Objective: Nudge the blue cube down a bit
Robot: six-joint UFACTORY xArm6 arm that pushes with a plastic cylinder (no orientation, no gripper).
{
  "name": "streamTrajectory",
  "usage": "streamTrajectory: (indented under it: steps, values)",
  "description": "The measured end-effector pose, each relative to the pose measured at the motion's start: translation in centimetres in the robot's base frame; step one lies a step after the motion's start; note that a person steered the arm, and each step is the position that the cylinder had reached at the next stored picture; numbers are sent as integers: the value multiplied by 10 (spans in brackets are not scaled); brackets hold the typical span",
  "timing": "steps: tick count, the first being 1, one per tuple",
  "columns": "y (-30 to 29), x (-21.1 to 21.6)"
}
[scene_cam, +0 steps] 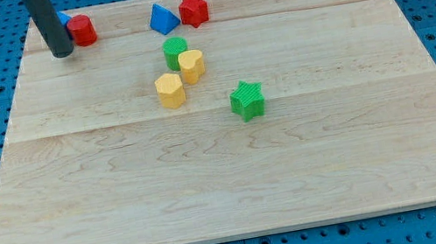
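Observation:
My tip [63,53] rests on the wooden board [230,191] near its top-left corner. The blue cube [65,20] is almost wholly hidden behind the rod; only a small blue sliver shows at the rod's right edge, above the tip. A red cylinder [82,29] stands just right of the rod, touching or nearly touching the blue sliver.
A blue triangular block [162,18] and a red star [194,9] sit at the top centre. A green cylinder [175,51], a yellow heart [191,64] and a yellow hexagon [169,89] cluster mid-board. A green star [247,99] lies to their lower right.

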State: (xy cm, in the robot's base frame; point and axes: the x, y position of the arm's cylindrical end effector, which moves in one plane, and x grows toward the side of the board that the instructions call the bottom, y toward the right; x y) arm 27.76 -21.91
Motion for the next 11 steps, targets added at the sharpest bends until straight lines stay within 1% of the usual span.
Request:
streamTrajectory:
  steps: [1,2,3,4,5,6,7,8,9,11]
  values:
    - [17,-21]
    - [40,-1]
    - [51,18]
    - [-41,30]
    - [-85,25]
    - [-71,-25]
    - [-38,-83]
    - [-11,-86]
    - [27,-81]
    - [23,-78]
